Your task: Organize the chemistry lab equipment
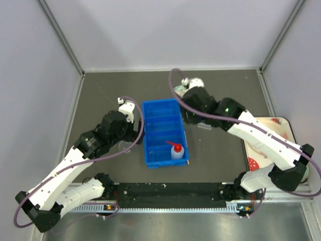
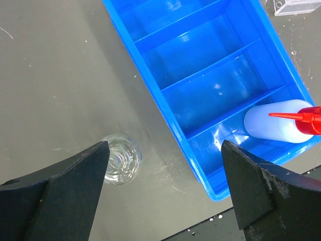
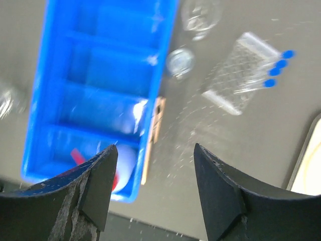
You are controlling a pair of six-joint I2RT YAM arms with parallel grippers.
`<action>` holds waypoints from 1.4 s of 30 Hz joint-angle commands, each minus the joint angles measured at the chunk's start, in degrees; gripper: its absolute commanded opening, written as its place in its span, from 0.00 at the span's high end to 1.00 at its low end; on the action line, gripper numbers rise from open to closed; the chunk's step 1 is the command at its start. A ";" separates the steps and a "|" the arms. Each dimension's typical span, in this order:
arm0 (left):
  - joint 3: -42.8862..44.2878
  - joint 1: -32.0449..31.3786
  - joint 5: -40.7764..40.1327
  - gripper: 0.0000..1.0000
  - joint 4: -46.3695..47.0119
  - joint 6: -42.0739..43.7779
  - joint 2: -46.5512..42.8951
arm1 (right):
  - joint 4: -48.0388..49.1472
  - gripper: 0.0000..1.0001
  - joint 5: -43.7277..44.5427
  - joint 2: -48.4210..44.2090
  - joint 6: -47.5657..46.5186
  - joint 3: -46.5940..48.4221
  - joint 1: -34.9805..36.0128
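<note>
The glass flask (image 2: 120,159), at lower left near the blue bin (image 2: 200,75), is judged light, slippery and fragile, so its neck should be taken gently by the widely spread left gripper (image 2: 164,150); the right gripper (image 3: 155,148) is parted too.

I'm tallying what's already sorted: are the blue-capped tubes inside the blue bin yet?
No, the blue-capped tubes sit in their clear rack on the table, off to the side of the blue bin.

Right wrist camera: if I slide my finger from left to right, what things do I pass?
blue bin → wooden clamp → small glass flask → clear tube rack → blue tube caps → tray edge
</note>
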 commanded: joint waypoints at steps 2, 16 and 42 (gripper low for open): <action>3.07 0.25 0.00 0.01 1.11 0.42 -0.01 | 7.57 0.36 -1.74 1.70 -4.51 -0.53 -13.56; 2.28 0.33 0.97 0.01 1.11 1.65 -2.39 | 13.91 0.30 -6.06 32.79 -6.89 19.40 -29.03; 1.40 0.33 2.73 0.01 2.69 1.83 -4.32 | 16.81 0.50 -14.67 41.25 -6.27 16.61 -31.94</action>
